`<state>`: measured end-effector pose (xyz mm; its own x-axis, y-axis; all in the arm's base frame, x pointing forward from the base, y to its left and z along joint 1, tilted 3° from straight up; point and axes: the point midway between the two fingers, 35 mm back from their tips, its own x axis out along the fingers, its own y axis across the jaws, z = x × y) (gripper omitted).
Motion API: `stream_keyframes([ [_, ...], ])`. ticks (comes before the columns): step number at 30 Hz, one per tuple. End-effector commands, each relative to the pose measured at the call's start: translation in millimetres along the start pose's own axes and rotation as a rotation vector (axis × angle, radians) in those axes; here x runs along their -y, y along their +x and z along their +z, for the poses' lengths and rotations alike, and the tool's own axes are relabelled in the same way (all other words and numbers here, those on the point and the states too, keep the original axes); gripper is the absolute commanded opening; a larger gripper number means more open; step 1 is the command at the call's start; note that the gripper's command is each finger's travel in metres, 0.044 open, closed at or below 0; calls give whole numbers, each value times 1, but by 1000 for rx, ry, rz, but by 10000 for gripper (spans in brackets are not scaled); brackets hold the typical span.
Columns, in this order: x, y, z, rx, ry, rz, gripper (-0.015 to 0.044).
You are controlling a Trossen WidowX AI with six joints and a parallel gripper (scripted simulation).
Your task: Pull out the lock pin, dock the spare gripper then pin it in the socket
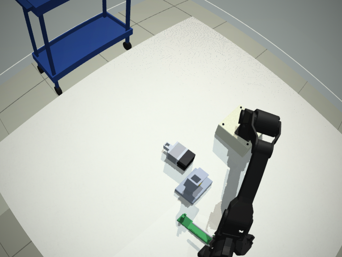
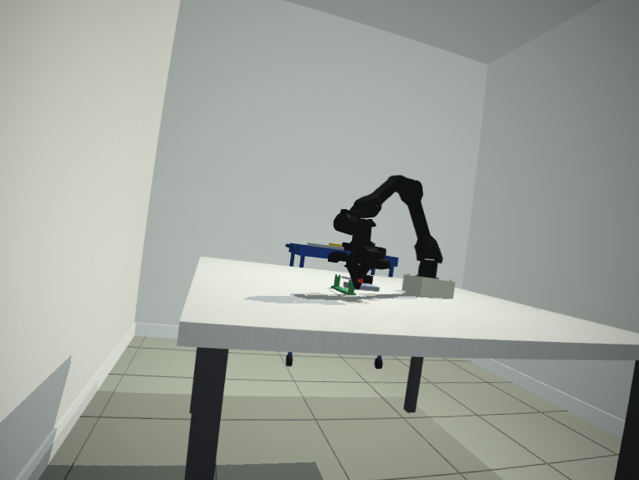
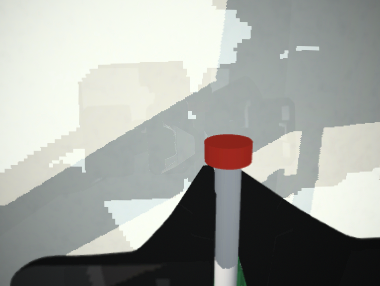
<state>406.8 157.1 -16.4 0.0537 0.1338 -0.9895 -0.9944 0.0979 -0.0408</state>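
Clamped on the slim grey pin with the red round head [image 1: 202, 229] [image 2: 360, 281] [image 3: 228, 151], my black tapering jaws, those of the gripper [image 1: 212, 240] [image 2: 357, 287] [image 3: 217, 174], hold it level by its head end, over the green, two-posted cradle [image 1: 197, 230] [image 2: 343, 290] [image 3: 241, 274], at 5 o'clock from the pale blue-grey block-shaped mount [image 1: 190, 186] [image 2: 370, 288] in the top view. The pin is out of the socket, I judge, so that the spigot can enter; the cradle's notched posts look meant to keep it raised for a later grasp. Whether it is seated there I cannot tell. At 11 o'clock from the mount, the grey-and-black boxy spare gripper [image 1: 177, 152] [image 2: 368, 278] lies undocked, its holed spigot towards 10 o'clock, likely awaiting my freed fingers
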Motion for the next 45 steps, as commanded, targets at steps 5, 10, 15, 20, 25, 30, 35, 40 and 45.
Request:
stream_keyframes([
  [5, 0, 1, 0, 0, -5, 0, 0],
  [10, 0, 0, 0, 0, 0, 0, 53],
  [15, 0, 0, 0, 0, 0, 0, 184],
  [20, 0, 0, 0, 0, 0, 0, 200],
  [25, 0, -14, 2, 0, 0, 0, 200],
  [30, 1, -27, 4, 1, -1, -2, 200],
  [35, 2, -39, 7, 3, -2, -7, 200],
  [40, 3, -51, 9, 5, -3, -10, 200],
  [45, 4, -63, 11, 6, -4, -13, 200],
])
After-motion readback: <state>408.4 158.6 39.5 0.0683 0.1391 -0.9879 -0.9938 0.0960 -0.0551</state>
